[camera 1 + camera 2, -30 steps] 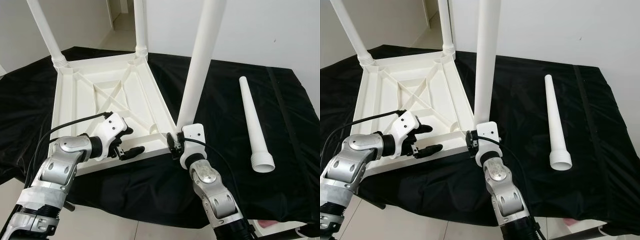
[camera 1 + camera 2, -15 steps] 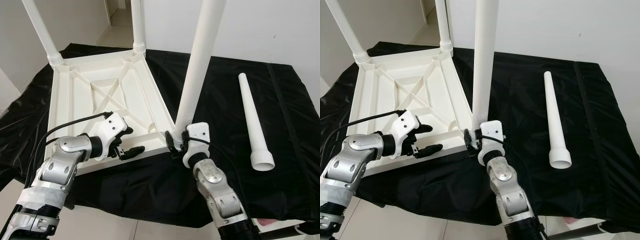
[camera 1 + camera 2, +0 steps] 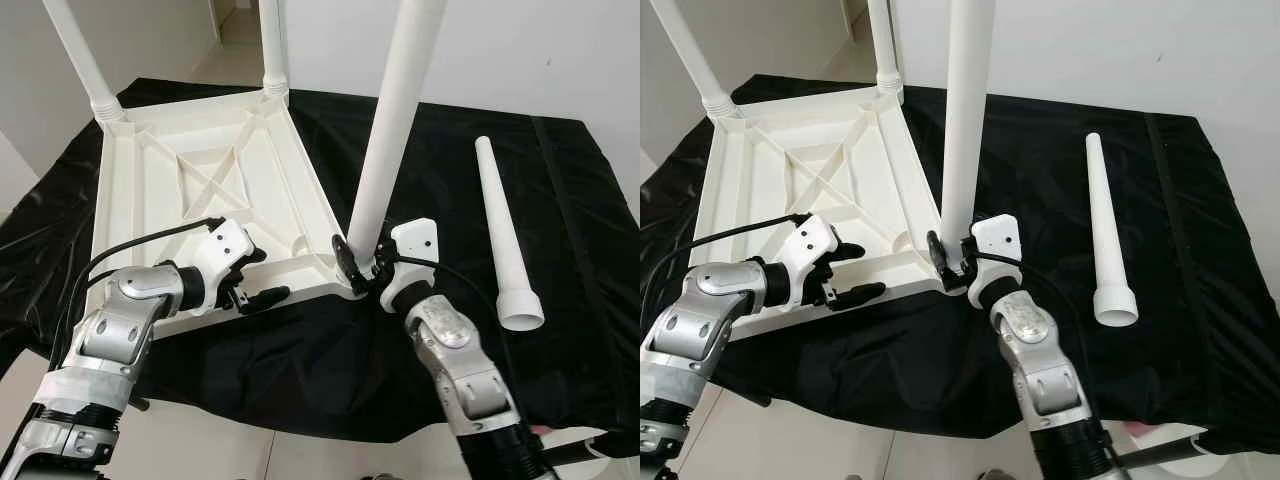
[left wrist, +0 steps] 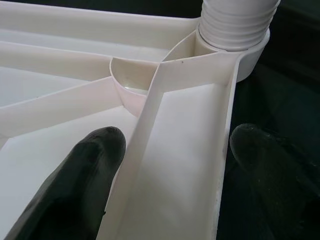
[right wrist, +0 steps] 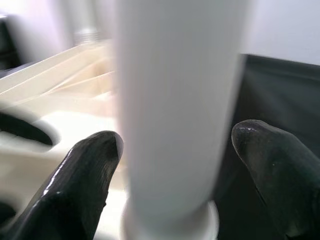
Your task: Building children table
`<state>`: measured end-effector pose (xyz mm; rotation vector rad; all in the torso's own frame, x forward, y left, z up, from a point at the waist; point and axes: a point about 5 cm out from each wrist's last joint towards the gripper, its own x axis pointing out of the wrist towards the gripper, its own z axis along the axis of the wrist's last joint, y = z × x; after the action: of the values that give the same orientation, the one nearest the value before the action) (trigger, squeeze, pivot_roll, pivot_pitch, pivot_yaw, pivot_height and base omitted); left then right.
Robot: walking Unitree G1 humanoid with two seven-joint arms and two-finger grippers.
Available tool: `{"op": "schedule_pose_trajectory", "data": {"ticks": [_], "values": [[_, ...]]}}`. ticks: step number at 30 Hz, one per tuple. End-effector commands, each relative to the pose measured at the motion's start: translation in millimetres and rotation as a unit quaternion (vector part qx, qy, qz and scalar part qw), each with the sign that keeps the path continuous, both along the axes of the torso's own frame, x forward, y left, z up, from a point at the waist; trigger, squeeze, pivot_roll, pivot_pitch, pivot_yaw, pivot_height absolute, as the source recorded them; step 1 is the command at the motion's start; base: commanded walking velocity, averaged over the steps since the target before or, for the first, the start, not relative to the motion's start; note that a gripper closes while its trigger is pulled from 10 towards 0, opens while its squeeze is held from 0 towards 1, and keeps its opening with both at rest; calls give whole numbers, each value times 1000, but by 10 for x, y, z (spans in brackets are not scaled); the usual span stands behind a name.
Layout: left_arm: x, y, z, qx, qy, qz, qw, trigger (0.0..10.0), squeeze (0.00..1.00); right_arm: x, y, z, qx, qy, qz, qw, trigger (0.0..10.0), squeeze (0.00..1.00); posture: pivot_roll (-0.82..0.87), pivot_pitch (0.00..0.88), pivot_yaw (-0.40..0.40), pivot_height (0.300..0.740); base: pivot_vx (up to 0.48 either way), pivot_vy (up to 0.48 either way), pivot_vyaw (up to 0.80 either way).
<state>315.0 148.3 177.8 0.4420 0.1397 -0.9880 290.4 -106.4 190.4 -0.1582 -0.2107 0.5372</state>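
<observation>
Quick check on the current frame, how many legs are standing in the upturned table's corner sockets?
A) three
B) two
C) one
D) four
A: three legs stand upright in the upturned table, two at the far corners and the near leg between the right end effector fingers, while the fourth leg lies loose on the black cloth.

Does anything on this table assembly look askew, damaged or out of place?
No: the table leg at the near corner of the upturned tabletop stands upright in its socket, like the other two. The right tool sits around its base. A loose leg lies on the black cloth. No damage visible.
</observation>
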Motion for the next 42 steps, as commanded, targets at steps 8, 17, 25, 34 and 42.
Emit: {"op": "schedule_pose_trajectory", "data": {"ticks": [8, 17, 25, 34, 42], "values": [[56, 18, 51, -6, -21, 45, 999, 10000, 0, 78, -22, 18, -27, 17, 73, 997, 10000, 0, -66, 120, 77, 740, 0, 0, 0], [58, 16, 90, -12, -27, 47, 998, 10000, 0, 224, 29, 89, -42, 23, 131, 990, 10000, 0, -55, 119, 66, 740, 0, 0, 0], [51, 24, 84, -12, -27, 51, 998, 10000, 0, 285, 45, 117, -39, 26, 146, 988, 10000, 0, -53, 119, 65, 740, 0, 0, 0], [55, 28, 82, -11, -26, 51, 998, 10000, 0, 336, 36, 123, -32, 28, 150, 988, 0, 0, -54, 118, 67, 740, 0, 0, 0], [53, 26, 80, -11, -26, 51, 998, 10000, 0, 345, 34, 86, -32, 34, 144, 988, 0, 0, -54, 118, 67, 740, 0, 0, 0]]}}
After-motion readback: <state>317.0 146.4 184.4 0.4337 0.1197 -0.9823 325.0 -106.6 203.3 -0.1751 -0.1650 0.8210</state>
